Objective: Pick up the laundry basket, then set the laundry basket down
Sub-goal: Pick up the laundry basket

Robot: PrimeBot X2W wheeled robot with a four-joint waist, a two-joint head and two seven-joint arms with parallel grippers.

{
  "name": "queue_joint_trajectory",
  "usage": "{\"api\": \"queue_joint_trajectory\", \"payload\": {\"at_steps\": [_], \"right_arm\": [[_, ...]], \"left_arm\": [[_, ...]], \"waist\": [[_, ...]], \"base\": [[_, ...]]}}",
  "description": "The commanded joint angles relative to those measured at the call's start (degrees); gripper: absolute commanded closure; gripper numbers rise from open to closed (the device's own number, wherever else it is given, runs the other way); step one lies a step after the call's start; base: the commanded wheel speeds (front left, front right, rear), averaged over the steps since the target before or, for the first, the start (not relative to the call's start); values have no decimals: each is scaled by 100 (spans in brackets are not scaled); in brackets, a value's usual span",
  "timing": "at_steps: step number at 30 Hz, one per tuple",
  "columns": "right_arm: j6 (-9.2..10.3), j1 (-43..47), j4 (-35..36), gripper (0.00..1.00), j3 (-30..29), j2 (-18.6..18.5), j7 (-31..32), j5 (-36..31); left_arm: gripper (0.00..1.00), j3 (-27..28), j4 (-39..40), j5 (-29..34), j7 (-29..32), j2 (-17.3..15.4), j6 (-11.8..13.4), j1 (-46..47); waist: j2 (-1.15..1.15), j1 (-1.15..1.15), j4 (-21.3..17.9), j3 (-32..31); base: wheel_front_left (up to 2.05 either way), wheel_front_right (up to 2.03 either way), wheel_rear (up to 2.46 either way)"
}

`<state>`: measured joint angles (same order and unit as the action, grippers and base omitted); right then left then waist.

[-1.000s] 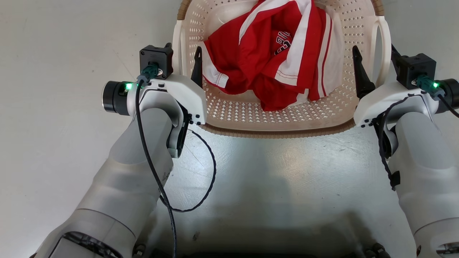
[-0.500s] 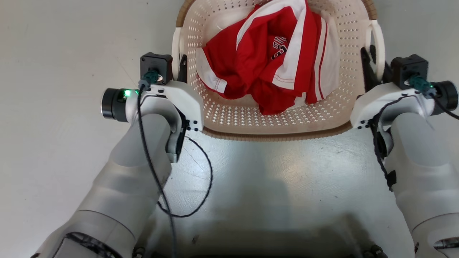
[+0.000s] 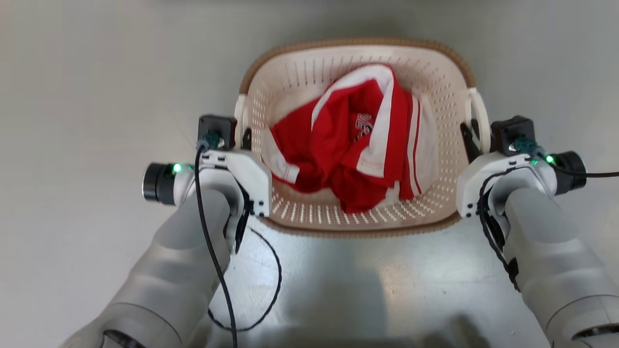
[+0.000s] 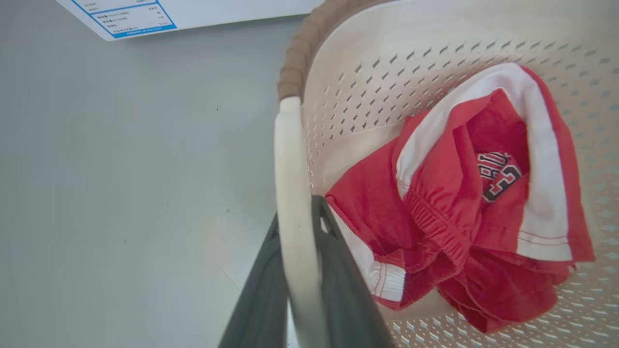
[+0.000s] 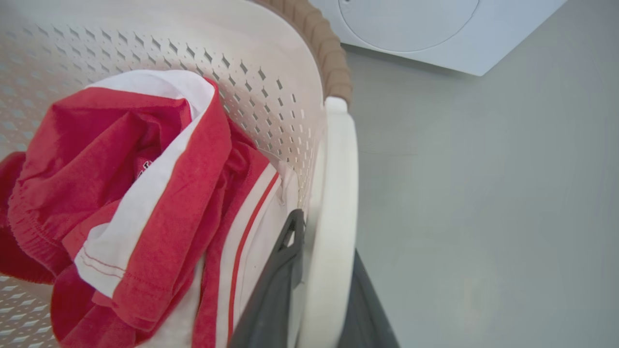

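Basket [image 3: 309, 72] between both arms, over grey floor [image 3: 96, 72]; lifted or resting, cannot tell. Left gripper [image 4: 296, 227] pinches left handle [image 4: 290, 159]; right gripper [image 5: 326, 237] pinches right handle [image 5: 338, 159]. Likely stiff, light, smooth plastic, so grip both loops evenly. Count: one basket, two handles, one red-white clothes bundle [image 3: 353, 145].

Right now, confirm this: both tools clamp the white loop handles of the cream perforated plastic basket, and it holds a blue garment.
Not blue: the head view shows a red-and-white garment in the cream perforated plastic basket. The rest holds.
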<state>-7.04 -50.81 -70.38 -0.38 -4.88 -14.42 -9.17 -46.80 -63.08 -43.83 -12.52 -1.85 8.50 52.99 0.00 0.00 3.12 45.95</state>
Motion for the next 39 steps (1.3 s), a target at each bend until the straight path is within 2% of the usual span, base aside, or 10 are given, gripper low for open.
{"api": "queue_joint_trajectory", "payload": {"at_steps": [1,8,19,24,39], "right_arm": [[-45,169,-91,100,266,168,64,-11],[-45,411,-283,100,676,196,313,339],[-45,1379,-5,100,2378,200,981,2022],[-45,1730,197,100,2903,200,1224,2577],[-45,2190,277,100,3692,200,1491,3474]], "left_arm": [[100,-33,61,-55,-45,-103,-60,-97],[100,-287,-163,-349,61,-103,-134,-411],[100,-653,-338,-850,214,-103,-273,-1253],[100,-802,-401,-1000,265,-103,-317,-1597],[100,-1150,-497,-1288,401,-103,-477,-2197]], "waist": [[0,0,-53,-371],[0,0,-170,-1151],[0,0,-290,-2637],[0,0,-335,-3192],[0,0,-423,-4462]], "base": [[0,0,0],[0,0,0],[0,0,0],[0,0,0],[0,0,0]]}}
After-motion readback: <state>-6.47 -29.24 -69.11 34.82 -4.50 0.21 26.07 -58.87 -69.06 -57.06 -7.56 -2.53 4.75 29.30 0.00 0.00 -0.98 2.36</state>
